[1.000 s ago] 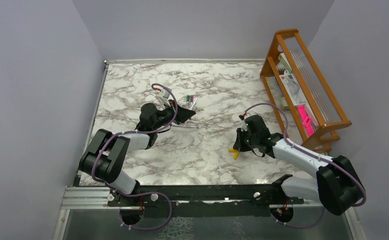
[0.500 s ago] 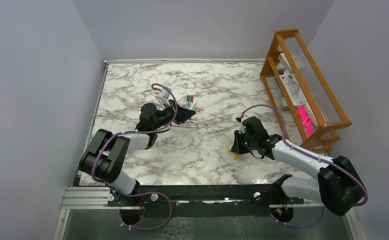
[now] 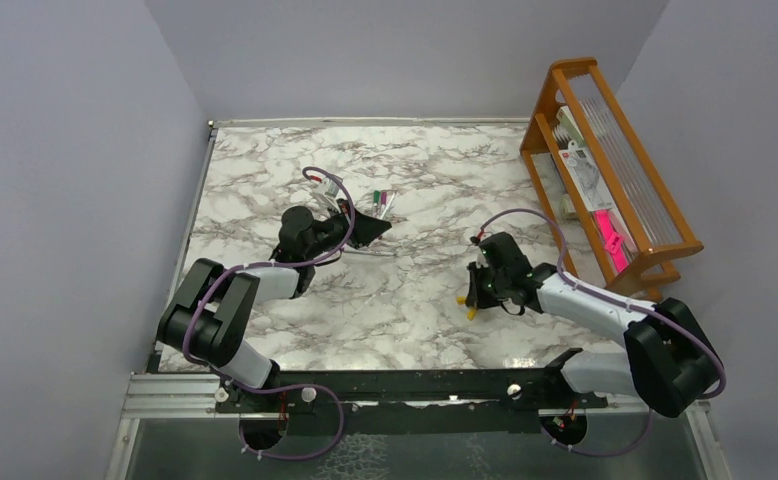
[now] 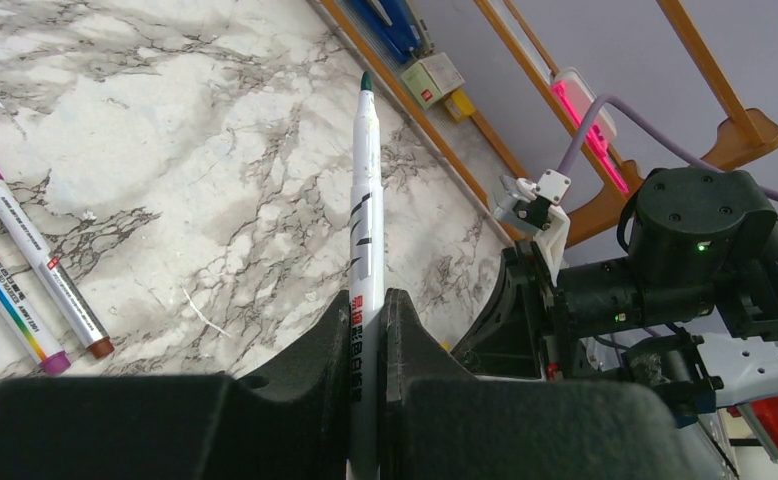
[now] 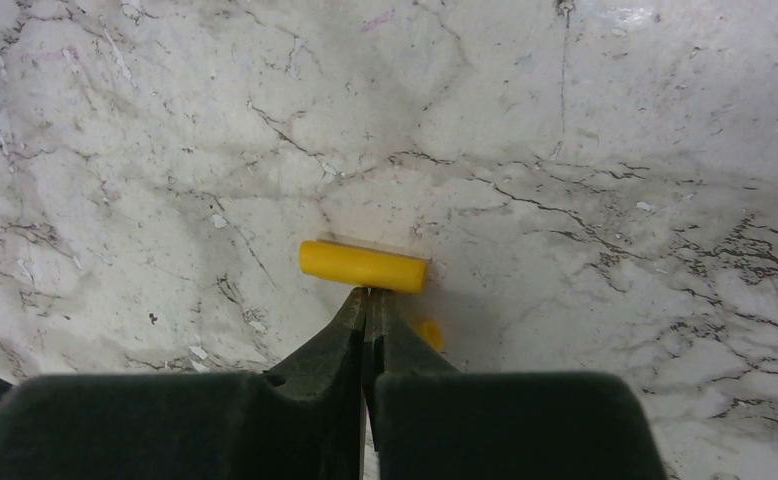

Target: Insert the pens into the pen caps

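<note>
Two grippers are both closed. The left gripper (image 4: 367,305) is clamped on a white, green-tipped pen (image 4: 366,200). The pen runs straight out between its fingers, with the green tip pointing away from the hand.

To the left of those fingers, two more pens lie flat and close together on the marble table (image 4: 195,150). One is a red-tipped pen (image 4: 43,262) and the other is a rainbow-striped pen (image 4: 10,300). Beyond the held pen's tip stands a wooden rack (image 4: 445,150). To the right of the hand is the other arm.

The right gripper (image 5: 367,295) has its fingers pressed together with nothing visible between them. Its tips are right against a yellow cap (image 5: 363,266), which lies on the marble crosswise to the fingers. A second yellow piece (image 5: 428,333) sits just right of the fingers and is partly hidden by them.
</note>
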